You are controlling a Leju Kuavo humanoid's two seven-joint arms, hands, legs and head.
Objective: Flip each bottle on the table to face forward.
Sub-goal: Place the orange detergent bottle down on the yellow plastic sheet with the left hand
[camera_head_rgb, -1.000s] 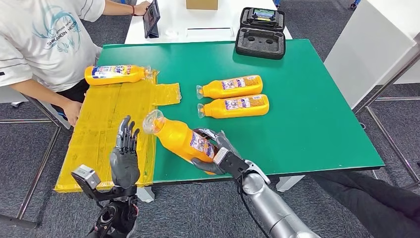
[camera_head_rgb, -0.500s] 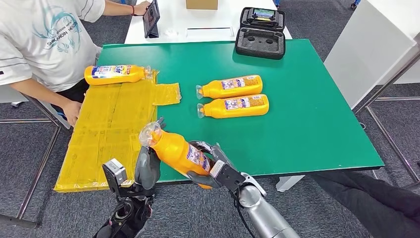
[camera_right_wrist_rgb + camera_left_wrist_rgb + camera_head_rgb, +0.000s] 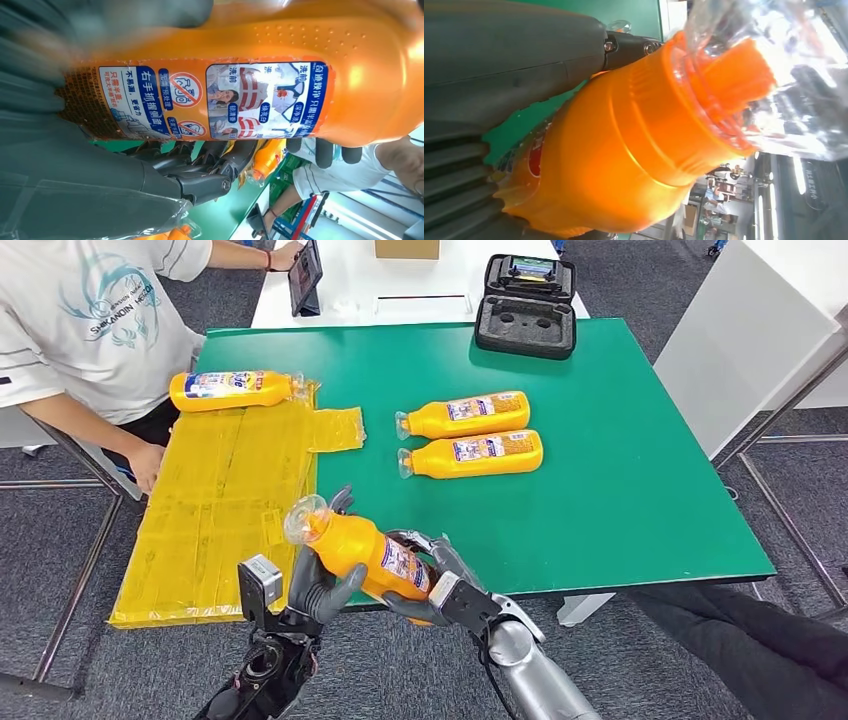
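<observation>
gripping one orange plastic bottle with a clear cap with the right hand at the table's near edge.
the left hand is open around the bottle's neck end and the right hand clasps its labelled base, cap tilted toward 10 o'clock above the green table. two more orange bottles lie side by side near the centre, caps at 9 o'clock. at 10 o'clock, a fourth orange bottle lies on the yellow taped sheet, beside a person in a white shirt.
</observation>
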